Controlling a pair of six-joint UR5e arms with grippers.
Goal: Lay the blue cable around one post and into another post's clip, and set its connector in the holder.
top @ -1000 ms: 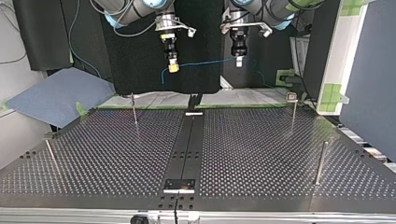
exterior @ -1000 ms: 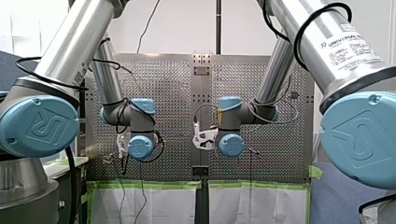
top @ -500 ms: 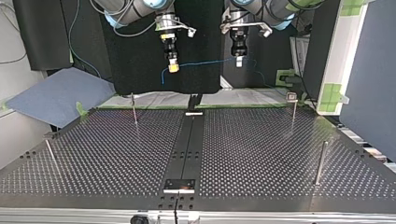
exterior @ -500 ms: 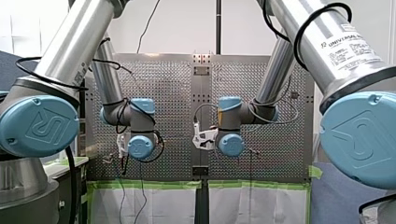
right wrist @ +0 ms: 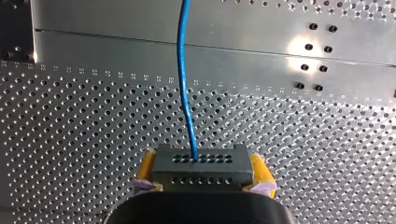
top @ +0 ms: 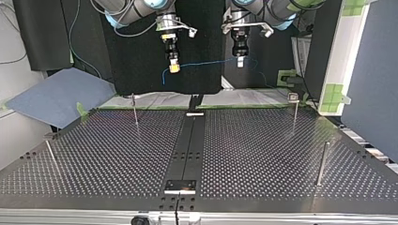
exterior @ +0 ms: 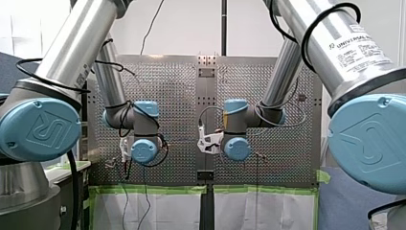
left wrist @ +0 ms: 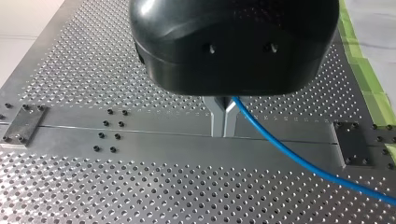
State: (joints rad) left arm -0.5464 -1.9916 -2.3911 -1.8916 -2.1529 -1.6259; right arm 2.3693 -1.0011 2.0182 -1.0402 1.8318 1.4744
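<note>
Blue cable (top: 206,62) is hanging in the air as a nearly level span between the two grippers. It is high over the bench's arm-side edge and well apart from everything standing on the bench.

Perforated bench (top: 281,154) is lying under both arms. My left arm (exterior: 72,57) and my right arm (exterior: 344,48) are reaching in over it from either side.

A blue sheet (top: 56,93) is lying off the bench's arm-side corner at the top view's left. Green tape (exterior: 153,189) is running along the arm-side edge. A dark centre strip (top: 190,145) is crossing the bench from that edge to the opposite one, and a small plate (top: 179,186) is sitting at its far end.

Four thin posts are standing upright. Two are near the arm-side edge (top: 134,108) (top: 294,110), the second carrying a small square head. One is standing by each side edge (top: 50,154) (top: 321,164).

My right gripper (right wrist: 201,176) is pinching the dark connector (right wrist: 199,161) between its yellow pads (right wrist: 147,165). The cable is leaving the connector's face and running out ahead.

My left gripper (left wrist: 223,122) is pressing its metal fingers (left wrist: 217,116) together on the cable over the centre strip. The cable is trailing away beside them.
</note>
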